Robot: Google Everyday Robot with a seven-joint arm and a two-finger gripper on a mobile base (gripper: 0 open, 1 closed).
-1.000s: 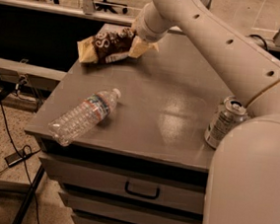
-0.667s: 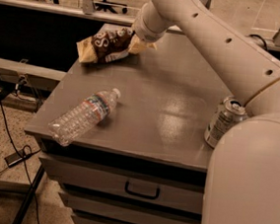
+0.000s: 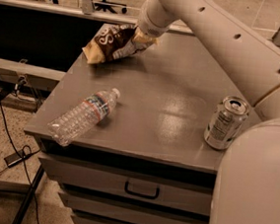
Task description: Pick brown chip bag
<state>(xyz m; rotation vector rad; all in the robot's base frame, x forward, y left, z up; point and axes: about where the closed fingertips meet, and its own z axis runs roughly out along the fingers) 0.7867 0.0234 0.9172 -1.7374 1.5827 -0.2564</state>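
The brown chip bag [image 3: 112, 42], dark brown with white lettering and tan ends, is at the table's far left corner. Its right end is raised and its left end hangs low near the edge. My gripper [image 3: 140, 35] is at the bag's right end, reaching in from the upper right, and is shut on it. The white wrist of my arm hides most of the fingers.
A clear plastic water bottle [image 3: 82, 116] lies near the grey table's [image 3: 166, 92] front left edge. A silver soda can [image 3: 224, 123] stands at the right, close to my arm. Drawers with a handle [image 3: 141, 189] are below. Cables [image 3: 7, 155] lie on the floor at left.
The bag's right end has risen a little with my gripper, and the bag now tilts down to the left. The bottle and can have not moved.
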